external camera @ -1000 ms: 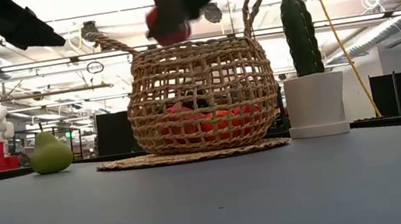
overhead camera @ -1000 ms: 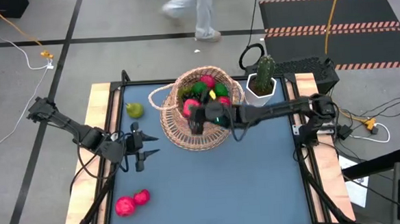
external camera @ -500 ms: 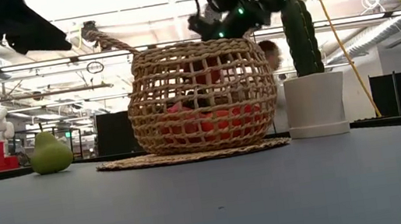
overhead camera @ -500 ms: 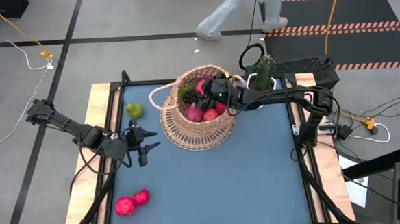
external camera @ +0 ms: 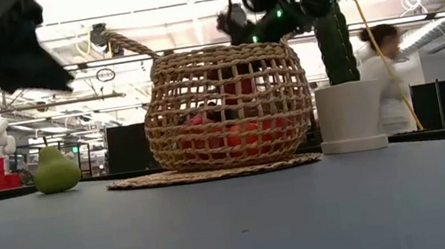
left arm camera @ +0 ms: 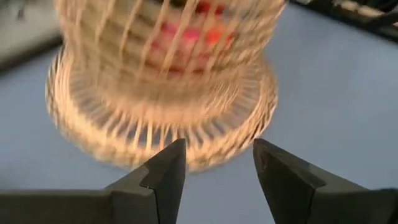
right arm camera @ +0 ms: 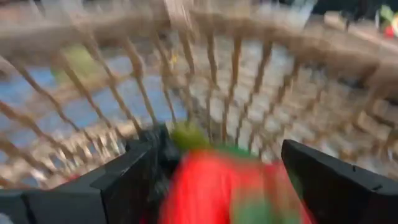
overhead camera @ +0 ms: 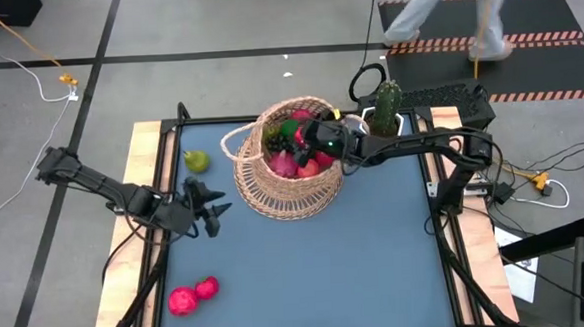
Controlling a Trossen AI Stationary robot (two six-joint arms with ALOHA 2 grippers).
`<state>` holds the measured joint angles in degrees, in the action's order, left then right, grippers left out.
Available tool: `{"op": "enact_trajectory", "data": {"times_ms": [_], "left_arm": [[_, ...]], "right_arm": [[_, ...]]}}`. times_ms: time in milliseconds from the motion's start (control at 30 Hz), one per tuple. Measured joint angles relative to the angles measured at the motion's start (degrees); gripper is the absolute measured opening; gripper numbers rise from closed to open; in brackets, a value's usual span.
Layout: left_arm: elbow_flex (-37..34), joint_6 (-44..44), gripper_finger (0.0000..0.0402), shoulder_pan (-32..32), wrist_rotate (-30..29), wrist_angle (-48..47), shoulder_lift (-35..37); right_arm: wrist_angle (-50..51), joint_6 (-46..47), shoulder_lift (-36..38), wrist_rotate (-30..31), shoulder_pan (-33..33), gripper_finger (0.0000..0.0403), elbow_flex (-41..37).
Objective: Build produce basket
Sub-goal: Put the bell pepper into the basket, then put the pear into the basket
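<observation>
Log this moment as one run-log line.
right hand: open over basket, releasing fruit | left hand: open, empty, beside basket | pear, two pink fruits: still on table

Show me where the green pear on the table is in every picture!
High view: the green pear sits near the table's far left corner, left of the basket.
Low view: the green pear stands at the left, left of the basket.
Left wrist view: not in it.
Right wrist view: cannot tell; too blurred.
Shared landmark: the basket.
</observation>
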<state>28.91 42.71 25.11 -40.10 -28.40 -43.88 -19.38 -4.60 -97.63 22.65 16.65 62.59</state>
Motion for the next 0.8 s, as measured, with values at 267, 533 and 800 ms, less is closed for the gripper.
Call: {"op": "enact_trajectory", "data": {"times_ms": [267,533,800], "left_arm": [[-8.43,14.51,0.0191,1.08,-4.57,-1.5,0.0],[-10.62,18.15,0.0191,0.62,-1.97,-1.48,0.0],[-10.62,17.77,0.0191,0.62,-1.49,-1.49,0.0]], "right_arm": [[-7.13,-5.98,5.21,1.36,-5.03,0.034,0.02],[-14.33,-15.52,7.26,-1.49,-12.38,0.0341,0.02],[-17.26,-11.93,7.26,-18.36,-16.47,0.0341,0.54]]}}
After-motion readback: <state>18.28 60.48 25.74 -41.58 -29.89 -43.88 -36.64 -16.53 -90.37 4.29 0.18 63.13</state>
